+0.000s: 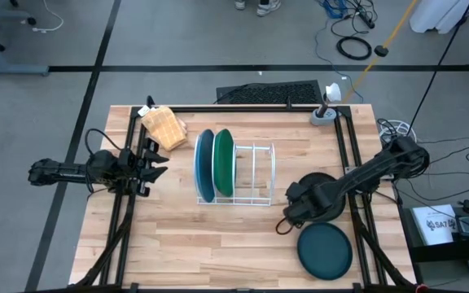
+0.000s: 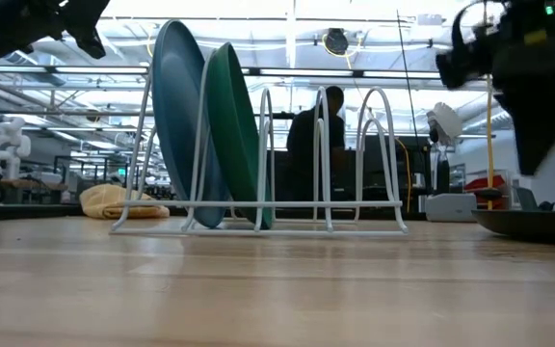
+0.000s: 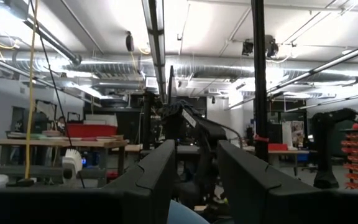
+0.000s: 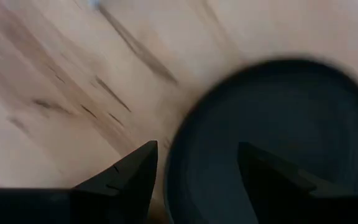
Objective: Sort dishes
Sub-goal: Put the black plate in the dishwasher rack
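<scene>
Two of the four plates are already stood upright in neighbouring slots of the white wire rack (image 1: 255, 175): the light blue plate (image 1: 204, 165) and the green plate (image 1: 223, 163). The black plate (image 4: 278, 137) and the dark teal plate (image 1: 325, 251) are left flat on the worktop (image 1: 218, 244). The right gripper (image 4: 197, 163) is held over the black plate's rim, fingers parted and straddling it. The left gripper (image 1: 155, 161) is parked at the worktop's left edge, fingers spread, nothing held.
</scene>
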Available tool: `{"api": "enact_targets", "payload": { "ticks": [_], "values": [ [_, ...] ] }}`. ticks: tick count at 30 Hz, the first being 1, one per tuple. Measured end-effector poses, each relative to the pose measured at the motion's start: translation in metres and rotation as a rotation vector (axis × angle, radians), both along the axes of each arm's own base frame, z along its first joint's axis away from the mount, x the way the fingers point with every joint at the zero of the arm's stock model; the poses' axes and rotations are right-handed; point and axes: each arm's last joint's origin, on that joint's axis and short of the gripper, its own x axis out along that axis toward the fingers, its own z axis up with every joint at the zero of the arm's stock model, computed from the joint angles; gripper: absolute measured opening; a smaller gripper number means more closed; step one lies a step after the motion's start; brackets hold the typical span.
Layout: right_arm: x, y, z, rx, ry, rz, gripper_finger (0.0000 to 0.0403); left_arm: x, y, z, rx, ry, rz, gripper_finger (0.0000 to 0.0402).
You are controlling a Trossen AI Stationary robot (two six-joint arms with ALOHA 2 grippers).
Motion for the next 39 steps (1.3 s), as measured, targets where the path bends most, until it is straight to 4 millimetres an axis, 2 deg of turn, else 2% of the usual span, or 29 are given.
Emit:
{"api": "enact_targets", "payload": {
  "ticks": [3, 10, 21, 25, 31, 39],
  "values": [
    [0.002, 0.002, -0.010, 0.007, 0.021, -0.019, 0.0215, 0.000, 0.000, 0.000, -0.005, 0.000, -0.003, 0.0132],
    [0.011, 0.004, -0.017, 0.057, 0.004, -0.034, 0.0215, -0.002, 0.001, 0.004, -0.044, -0.041, 0.026, 0.0132],
    [0.018, -0.002, -0.037, 0.047, 0.103, -0.075, 0.0215, -0.004, 0.002, 0.007, -0.096, -0.084, 0.005, 0.0132],
    [0.019, -0.003, -0.043, 0.057, 0.142, -0.082, 0.0203, -0.004, 0.002, 0.007, -0.096, -0.083, 0.006, 0.0132],
    [0.020, -0.001, -0.053, 0.064, 0.194, -0.050, 0.0143, -0.004, 0.002, 0.007, -0.095, -0.074, 0.006, 0.0132],
    [0.018, -0.004, -0.054, -0.006, 0.219, -0.007, 0.0020, -0.004, 0.002, 0.007, -0.094, -0.074, 0.006, 0.0132]
  ]
}}
